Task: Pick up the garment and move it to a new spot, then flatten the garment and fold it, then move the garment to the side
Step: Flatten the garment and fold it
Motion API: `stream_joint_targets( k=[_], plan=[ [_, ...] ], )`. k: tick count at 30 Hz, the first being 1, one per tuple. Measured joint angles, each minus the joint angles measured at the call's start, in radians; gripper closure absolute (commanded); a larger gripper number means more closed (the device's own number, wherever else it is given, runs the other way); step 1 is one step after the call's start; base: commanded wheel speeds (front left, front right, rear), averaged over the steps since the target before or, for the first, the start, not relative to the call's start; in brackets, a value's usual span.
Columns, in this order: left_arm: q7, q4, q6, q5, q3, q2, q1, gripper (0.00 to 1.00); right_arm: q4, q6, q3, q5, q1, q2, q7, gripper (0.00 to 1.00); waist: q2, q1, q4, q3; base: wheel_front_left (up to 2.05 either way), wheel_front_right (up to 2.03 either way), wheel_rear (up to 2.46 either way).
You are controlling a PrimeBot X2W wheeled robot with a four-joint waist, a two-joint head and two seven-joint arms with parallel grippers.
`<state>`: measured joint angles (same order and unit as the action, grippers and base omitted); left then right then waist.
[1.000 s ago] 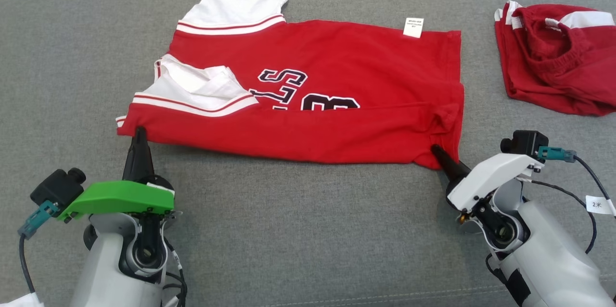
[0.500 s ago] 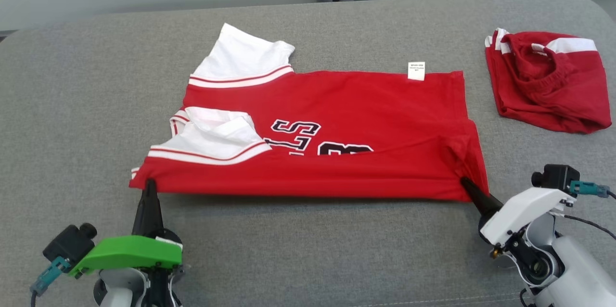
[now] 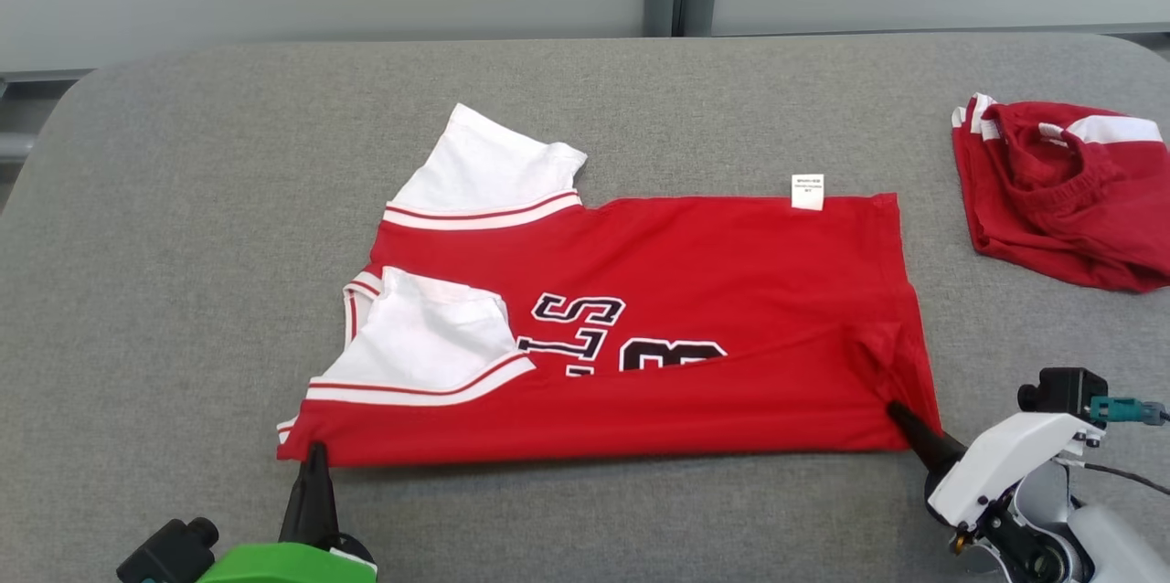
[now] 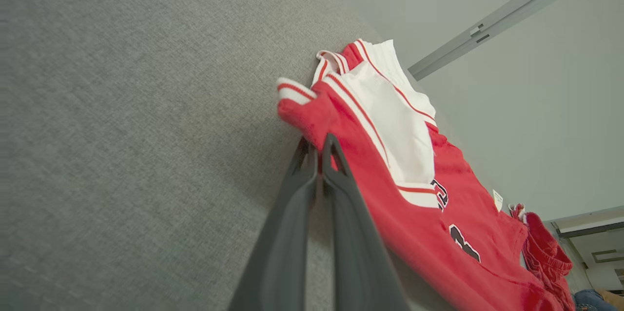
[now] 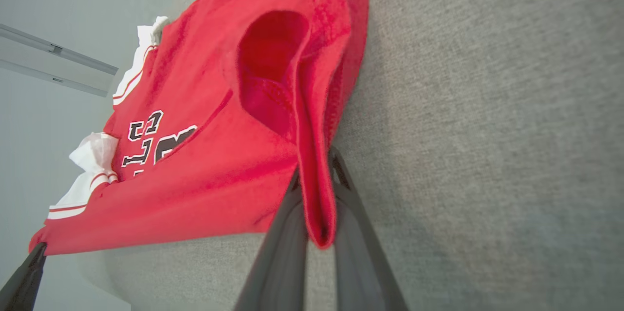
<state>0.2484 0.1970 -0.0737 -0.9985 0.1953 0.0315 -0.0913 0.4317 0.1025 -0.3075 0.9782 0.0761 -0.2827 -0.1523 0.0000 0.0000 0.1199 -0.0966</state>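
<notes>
Garment stays pinched at both near corners; the view shifted.

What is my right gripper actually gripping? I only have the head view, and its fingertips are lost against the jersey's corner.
Observer: In the right wrist view, the right gripper is shut on a doubled fold of the red jersey at its hem, and the fold runs down between the fingers.
Operator: And the left one?
Observer: The left wrist view shows the left gripper shut on the jersey's edge, just below the striped sleeve trim. Its tips pinch only the very edge.
Operator: Is the cloth flat by the right grip?
Observer: No. Just past the fingers the hem bulges into an open pocket.
</notes>
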Motion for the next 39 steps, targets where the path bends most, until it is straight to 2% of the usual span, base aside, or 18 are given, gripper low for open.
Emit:
stream_joint_targets(
  k=[5, 7, 8, 10, 11, 12, 13, 14, 19, 20, 21, 22, 30, 39],
  plan=[
    [0.000, -0.005, -0.015, 0.046, 0.004, 0.002, -0.017, 1.00, 0.000, -0.017, -0.023, 0.000, -0.031, 0.001, -0.034, 1.00, 0.0001, 0.0000, -0.007, 0.012, 0.00, 0.00, 0.00],
    [0.000, -0.006, -0.017, 0.063, 0.002, 0.003, -0.019, 1.00, -0.002, -0.020, -0.028, 0.000, -0.039, 0.001, -0.039, 0.90, 0.0000, 0.0000, -0.012, 0.015, 0.00, 0.00, 0.00],
    [0.000, -0.007, -0.019, 0.072, 0.001, 0.003, -0.021, 1.00, -0.003, -0.026, -0.031, -0.001, -0.042, 0.001, -0.040, 0.81, 0.0000, -0.0001, -0.016, 0.017, 0.00, 0.00, 0.00],
    [0.000, -0.011, -0.023, 0.081, 0.000, 0.003, -0.028, 1.00, -0.006, -0.027, -0.030, -0.002, -0.043, 0.002, -0.041, 0.54, 0.0000, 0.0000, -0.024, 0.019, 0.00, 0.00, 0.00],
    [0.000, -0.011, -0.023, 0.081, 0.001, 0.004, -0.033, 1.00, -0.009, -0.032, -0.030, -0.002, -0.043, 0.002, -0.040, 0.08, 0.0001, 0.0000, -0.028, 0.020, 0.00, 0.00, 0.00],
    [0.000, -0.011, -0.024, 0.081, 0.002, 0.004, -0.036, 1.00, -0.012, -0.035, -0.028, -0.002, -0.043, 0.003, -0.040, 0.00, 0.0001, 0.0000, -0.032, 0.021, 0.00, 0.00, 0.00],
    [0.000, -0.011, -0.025, 0.084, 0.002, 0.004, -0.041, 1.00, -0.014, -0.036, -0.028, -0.002, -0.044, 0.003, -0.039, 0.00, 0.0000, 0.0000, -0.036, 0.022, 0.00, 0.00, 0.00],
    [0.000, -0.011, -0.030, 0.088, 0.002, 0.006, -0.053, 0.84, -0.019, -0.043, -0.026, -0.002, -0.045, 0.001, -0.036, 0.00, 0.0000, 0.0000, -0.043, 0.024, 0.00, 0.00, 0.00],
    [0.000, -0.007, -0.037, 0.097, -0.010, 0.009, -0.079, 0.54, -0.034, -0.052, -0.019, -0.010, -0.056, -0.009, -0.032, 0.00, 0.0000, 0.0000, -0.049, 0.025, 0.00, 0.00, 0.00],
    [0.000, -0.006, -0.041, 0.097, -0.015, 0.013, -0.085, 0.42, -0.037, -0.052, -0.017, -0.011, -0.063, -0.013, -0.029, 0.00, 0.0000, 0.0000, -0.050, 0.025, 0.00, 0.00, 0.00],
    [0.000, -0.004, -0.041, 0.099, -0.021, 0.018, -0.093, 0.14, -0.038, -0.052, -0.016, -0.011, -0.069, -0.018, -0.025, 0.00, 0.0000, 0.0000, -0.051, 0.025, 0.00, 0.00, 0.00],
    [0.000, -0.002, -0.042, 0.099, -0.027, 0.022, -0.100, 0.02, -0.040, -0.052, -0.016, -0.013, -0.073, -0.024, -0.024, 0.00, 0.0001, 0.0000, -0.051, 0.026, 0.00, 0.00, 0.00],
    [-0.011, -0.009, -0.046, 0.143, -0.055, 0.078, -0.137, 0.00, -0.087, -0.062, 0.001, -0.049, -0.079, -0.077, -0.016, 0.00, 0.0000, 0.0000, -0.054, 0.029, 0.00, 0.00, 0.00],
    [-0.010, -0.063, -0.046, 0.206, -0.053, 0.102, -0.102, 0.00, -0.144, -0.074, 0.017, -0.072, -0.032, -0.112, -0.011, 0.00, 0.0000, 0.0000, -0.053, 0.031, 0.00, 0.00, 0.00]
  ],
)
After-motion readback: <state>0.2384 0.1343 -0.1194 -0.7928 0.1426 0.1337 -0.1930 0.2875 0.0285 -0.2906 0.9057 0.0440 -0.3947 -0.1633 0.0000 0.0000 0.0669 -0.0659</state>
